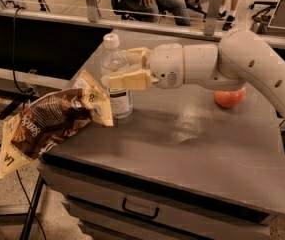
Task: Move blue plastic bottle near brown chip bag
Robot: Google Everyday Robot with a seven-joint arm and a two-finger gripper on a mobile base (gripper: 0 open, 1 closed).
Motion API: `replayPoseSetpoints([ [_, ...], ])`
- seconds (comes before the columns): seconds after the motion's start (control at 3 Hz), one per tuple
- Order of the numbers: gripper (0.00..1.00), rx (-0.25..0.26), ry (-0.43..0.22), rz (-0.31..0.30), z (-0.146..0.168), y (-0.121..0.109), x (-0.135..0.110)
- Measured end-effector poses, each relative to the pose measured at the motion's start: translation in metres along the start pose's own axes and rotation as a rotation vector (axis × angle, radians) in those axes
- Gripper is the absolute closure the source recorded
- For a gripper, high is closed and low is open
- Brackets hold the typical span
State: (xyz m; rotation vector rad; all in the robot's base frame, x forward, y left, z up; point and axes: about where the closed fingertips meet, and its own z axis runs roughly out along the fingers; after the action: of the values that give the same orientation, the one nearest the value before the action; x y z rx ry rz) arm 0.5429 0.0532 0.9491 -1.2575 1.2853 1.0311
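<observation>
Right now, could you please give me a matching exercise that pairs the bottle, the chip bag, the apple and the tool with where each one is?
Things:
1. blue plastic bottle
2. brown chip bag
3. apple
4. tool

Places:
A. hanging off the table's edge
B. opening around the bottle
C. upright beside the bag's upper corner
D. partly hidden behind the arm

Pairs: 1-C; 2-A; 3-D; 4-B
</observation>
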Motion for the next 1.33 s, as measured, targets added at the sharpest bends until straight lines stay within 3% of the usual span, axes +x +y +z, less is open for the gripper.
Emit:
replayPoseSetpoints([
  [0.33, 0.0, -0.036, -0.023, 0.024, 0.007, 0.005, 0.007],
  [0.67, 0.0, -0.052, -0.069, 0.052, 0.008, 0.007, 0.011],
  [1.0, 0.0, -0.034, -0.114, 0.061, -0.003, 0.002, 0.012],
  [1.33, 0.0, -0.015, -0.119, 0.055, -0.013, -0.002, 0.011],
])
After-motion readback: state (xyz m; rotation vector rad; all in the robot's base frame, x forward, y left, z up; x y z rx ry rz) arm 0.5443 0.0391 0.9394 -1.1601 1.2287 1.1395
